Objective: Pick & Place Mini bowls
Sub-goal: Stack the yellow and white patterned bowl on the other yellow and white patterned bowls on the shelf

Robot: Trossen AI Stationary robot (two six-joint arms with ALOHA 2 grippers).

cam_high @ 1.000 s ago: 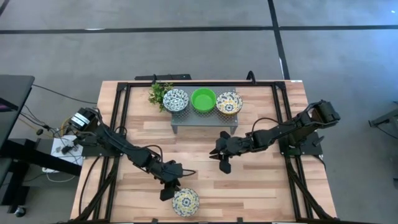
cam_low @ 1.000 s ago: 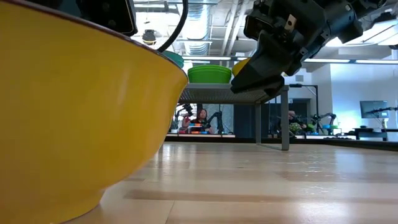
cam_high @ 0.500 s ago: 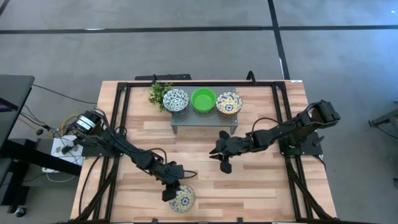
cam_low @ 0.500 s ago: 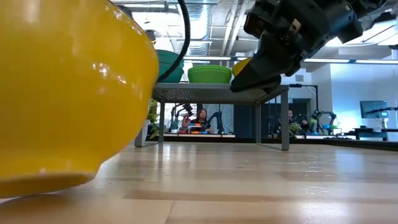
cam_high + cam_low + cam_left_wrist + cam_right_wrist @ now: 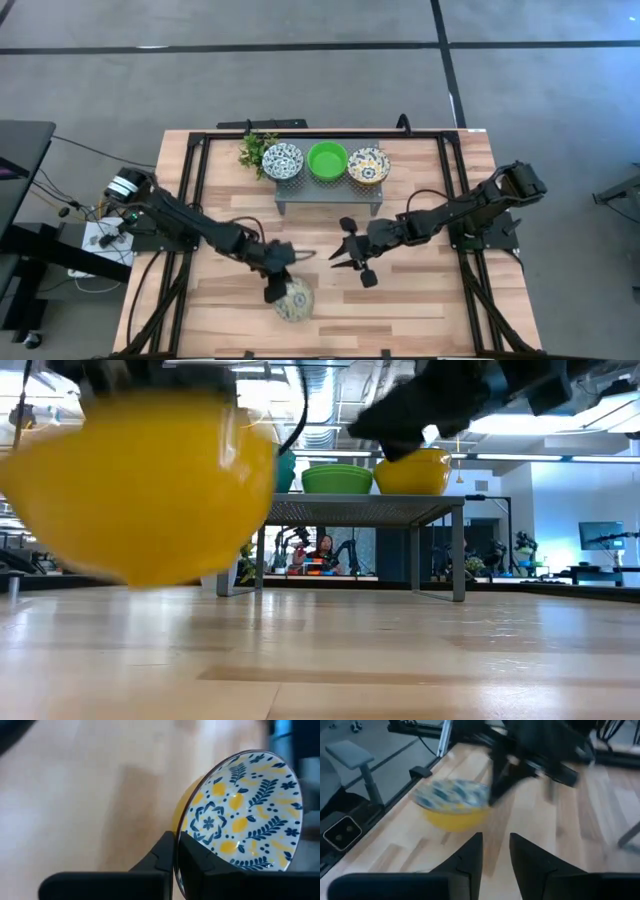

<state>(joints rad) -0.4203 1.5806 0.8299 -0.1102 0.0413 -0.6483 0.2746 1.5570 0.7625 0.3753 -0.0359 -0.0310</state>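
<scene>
My left gripper (image 5: 277, 287) is shut on a mini bowl (image 5: 294, 299), yellow outside and white with blue and yellow flowers inside, held above the table's near middle. The bowl also shows in the low view (image 5: 150, 490), the left wrist view (image 5: 245, 815) and the right wrist view (image 5: 454, 805). My right gripper (image 5: 346, 256) is open and empty over the table's middle, right of the bowl. Three more mini bowls stand on the grey stand (image 5: 330, 192): a blue-patterned one (image 5: 283, 160), a green one (image 5: 327, 160) and a yellow-patterned one (image 5: 368, 166). My left gripper pinches the bowl's rim (image 5: 176, 851) between its two fingers, one finger inside the bowl and one on its yellow outer wall. The fingers come from the table's left, slanting down. The bowl is lifted clear of the table, its opening up.
A small green plant sprig (image 5: 255, 150) stands left of the stand at the table's far side. Black frame rails (image 5: 196, 200) run along the left, right and far edges. Bare wood lies between the stand and the held bowl.
My left gripper has lifted the bowl off the table and carried it a little toward the far edge; the bowl has tipped. My right gripper has moved slightly toward the table's near edge, risen and turned, staying open.
</scene>
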